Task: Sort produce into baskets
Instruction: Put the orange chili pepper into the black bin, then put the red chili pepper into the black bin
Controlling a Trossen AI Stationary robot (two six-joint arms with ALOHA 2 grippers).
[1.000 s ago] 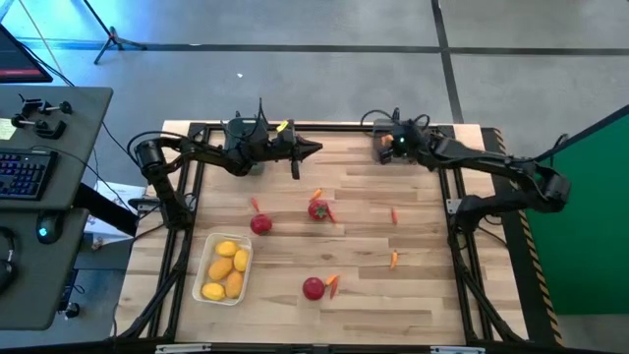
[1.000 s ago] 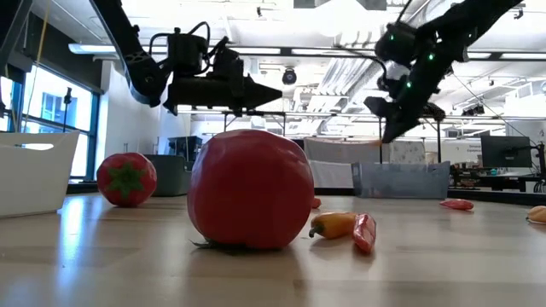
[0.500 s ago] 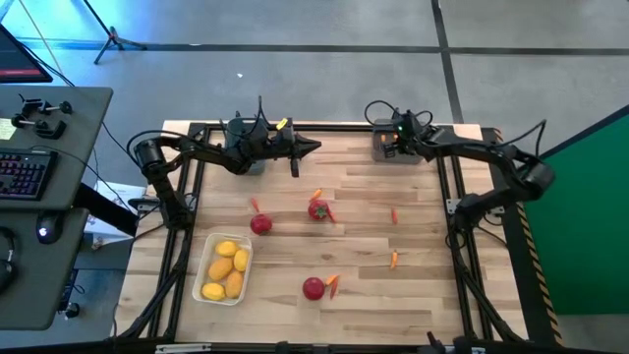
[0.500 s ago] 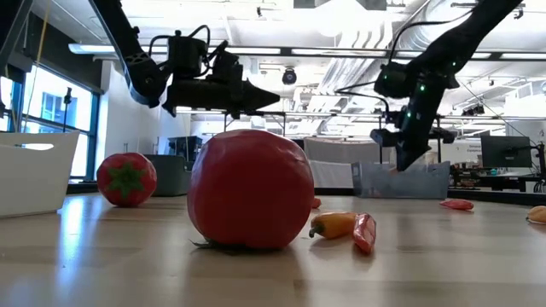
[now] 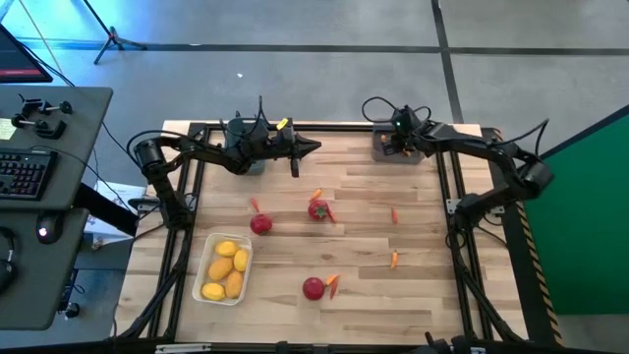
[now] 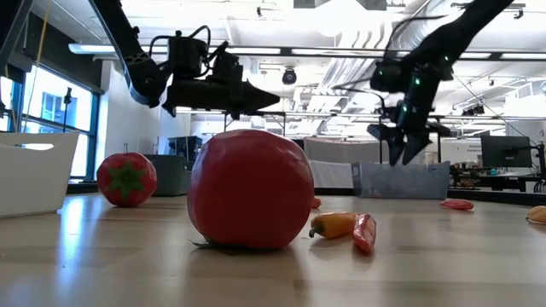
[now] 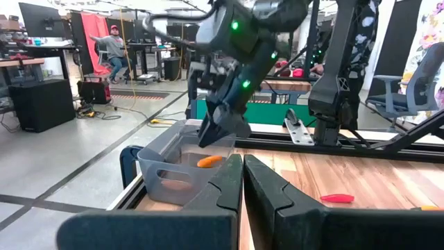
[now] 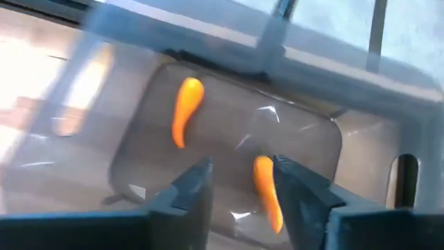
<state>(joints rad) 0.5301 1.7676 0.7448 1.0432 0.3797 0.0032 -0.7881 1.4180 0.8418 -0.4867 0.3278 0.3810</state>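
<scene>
Right wrist view shows you two orange peppers: one [image 8: 186, 110] lies on the floor of the smoky grey bin [image 8: 229, 139], the other [image 8: 266, 189] sits between the spread fingers of your right gripper [image 8: 239, 184], and you cannot tell whether it has landed or is dropping. That gripper looks released, poised directly above the grey bin.

Taking the grey bin as your landmark, the white tray [image 5: 211, 273] sits well away, diagonally across the table [image 5: 423, 295], holding about five lemons [image 5: 227, 267]; that part looks finished. A dark bin [image 5: 239, 157] stands along the same far edge, under your left gripper [image 5: 313, 147], which hangs clenched and empty; its contents are hidden.

Between bin and tray, three tomatoes [image 5: 317, 209] and several peppers [image 5: 394, 260] lie loose on the wood, so by my reckoning you're roughly halfway.
</scene>
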